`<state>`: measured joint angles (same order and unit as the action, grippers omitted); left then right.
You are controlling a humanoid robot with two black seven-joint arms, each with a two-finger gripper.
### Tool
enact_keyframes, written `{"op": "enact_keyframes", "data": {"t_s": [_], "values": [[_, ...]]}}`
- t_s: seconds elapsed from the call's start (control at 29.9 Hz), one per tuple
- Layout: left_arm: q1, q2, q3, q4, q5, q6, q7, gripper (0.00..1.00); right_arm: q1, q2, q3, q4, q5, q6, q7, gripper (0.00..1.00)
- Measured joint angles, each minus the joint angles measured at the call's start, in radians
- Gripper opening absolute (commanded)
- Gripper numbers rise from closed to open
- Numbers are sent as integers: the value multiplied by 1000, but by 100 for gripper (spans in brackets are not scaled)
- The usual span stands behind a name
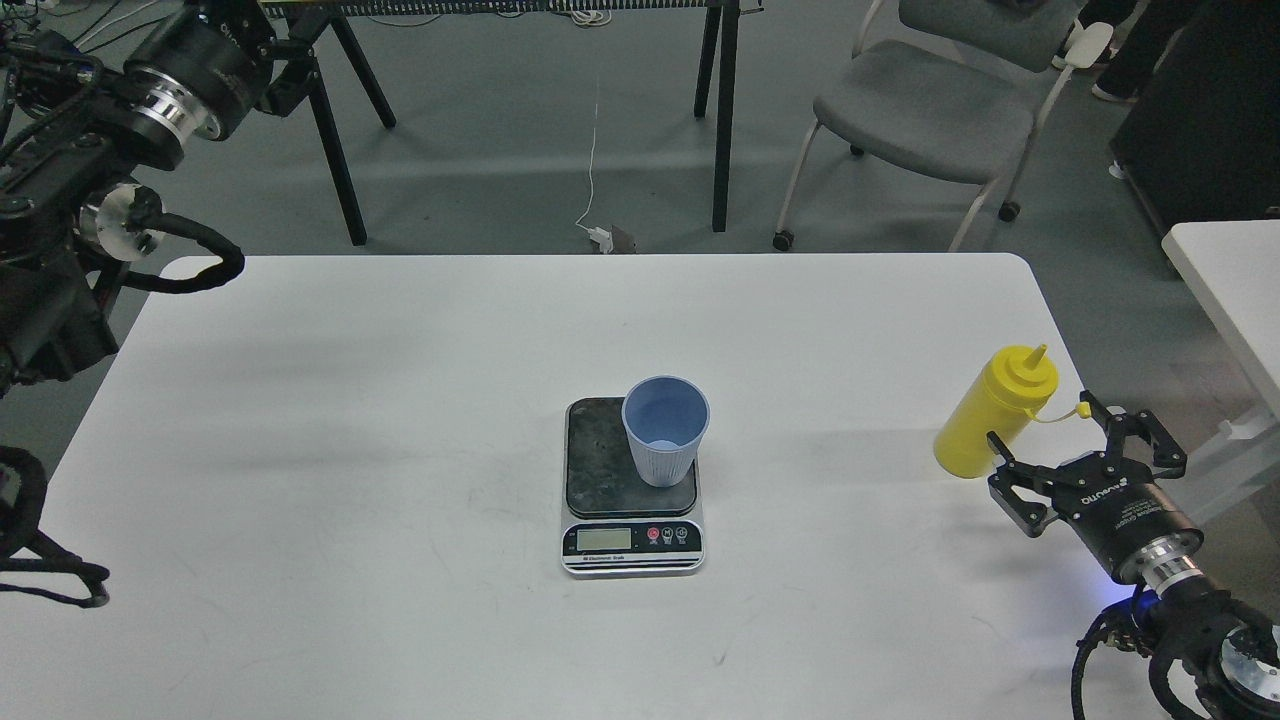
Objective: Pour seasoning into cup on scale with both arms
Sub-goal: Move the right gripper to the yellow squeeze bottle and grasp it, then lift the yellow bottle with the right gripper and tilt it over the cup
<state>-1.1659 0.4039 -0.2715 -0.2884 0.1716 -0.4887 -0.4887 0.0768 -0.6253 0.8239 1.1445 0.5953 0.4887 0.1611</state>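
two end effectors: right end effector [1085, 448] spread apart just beside upright seasoning [993, 413]; left end effector [283, 60] state unclear. cup [665, 428] upright on scale [630, 486], mid table [400, 450].

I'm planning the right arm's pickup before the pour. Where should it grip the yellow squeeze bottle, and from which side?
Grip the yellow squeeze bottle around its cylindrical mid-body, probably coming in level from the near right, where the open right gripper already sits. The body is smooth and wide; the pointed nozzle is too narrow, and the tethered cap dangles on that side, so stay below it.
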Motion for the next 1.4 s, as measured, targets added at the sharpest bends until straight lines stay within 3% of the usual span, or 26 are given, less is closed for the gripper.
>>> {"op": "enact_keyframes", "data": {"t_s": [0.64,0.74,0.9,1.1,1.27,1.4], "values": [[0,-9,2,0,2,0,0,99,87,129,7,-111,-50,0,12,96],[0,-9,4,0,3,0,0,99,94,149,7,-129,-72,0,30,78],[0,-6,6,0,3,0,0,99,104,172,7,-152,-131,0,104,36],[0,-6,6,-1,3,0,0,99,111,172,9,-176,-252,0,202,25],[0,-6,6,-2,3,0,0,99,121,157,6,-173,-314,0,215,26],[0,-6,6,-3,3,0,0,99,195,101,6,-147,-513,0,215,26]]}}
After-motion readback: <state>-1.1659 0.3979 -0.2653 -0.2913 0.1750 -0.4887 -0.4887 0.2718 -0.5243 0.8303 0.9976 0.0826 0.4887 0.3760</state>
